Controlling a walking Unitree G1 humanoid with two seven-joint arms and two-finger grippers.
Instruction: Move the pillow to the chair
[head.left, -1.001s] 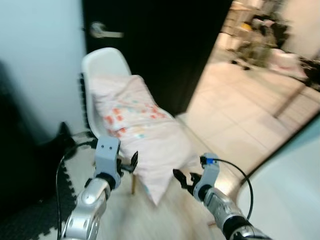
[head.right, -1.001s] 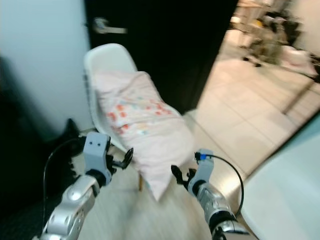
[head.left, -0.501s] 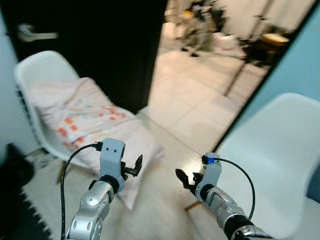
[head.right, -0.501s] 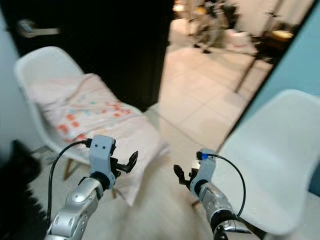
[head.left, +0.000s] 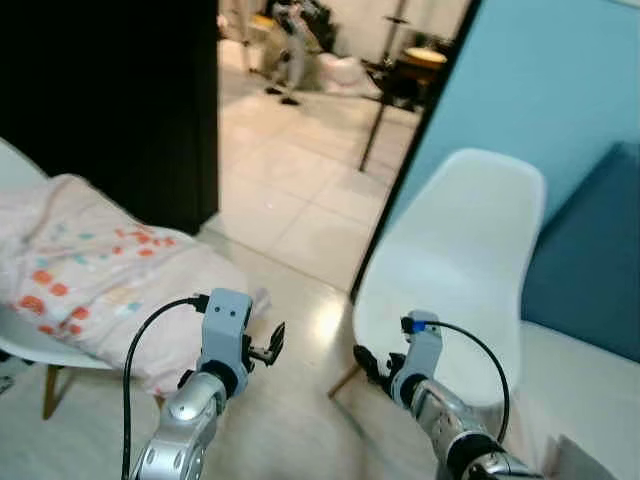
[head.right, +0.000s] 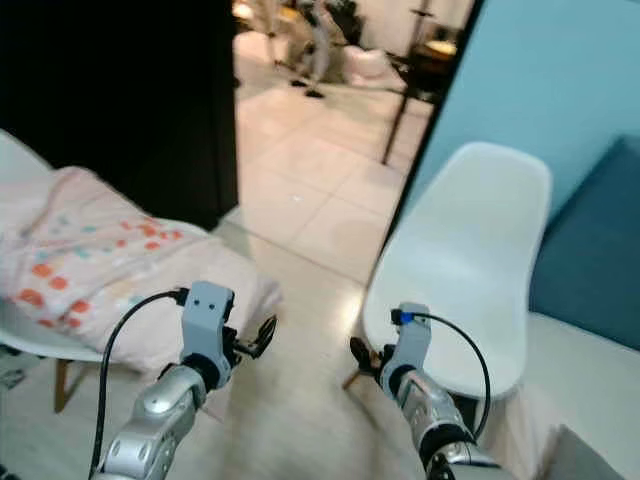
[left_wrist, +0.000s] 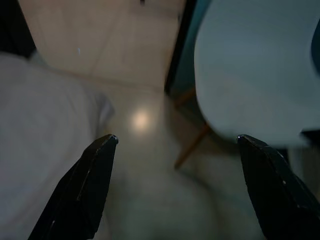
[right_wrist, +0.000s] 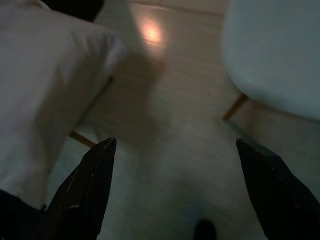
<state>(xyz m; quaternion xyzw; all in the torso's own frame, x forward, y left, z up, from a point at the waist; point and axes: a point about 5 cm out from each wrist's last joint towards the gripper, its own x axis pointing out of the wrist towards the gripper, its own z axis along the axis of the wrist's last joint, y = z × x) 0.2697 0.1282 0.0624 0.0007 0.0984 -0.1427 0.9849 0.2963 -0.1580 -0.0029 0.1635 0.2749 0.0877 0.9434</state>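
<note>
Pillow: pale pink with orange and blue spots, lying across the seat of a white chair at the robot's left, one corner drooping over the seat's front edge.
Second chair: white shell seat on wooden legs, at the robot's right, against a light blue wall; nothing lies on its seat.
Left gripper: held out over the pale wooden floor just beside the pillow's drooping corner, jaws spread wide, holding nothing.
Right gripper: raised in front of the second chair's seat edge, jaws wide apart and empty.
Background: a dark door behind the pillow, a tiled room beyond the doorway, a dark blue headboard at far right.
</note>
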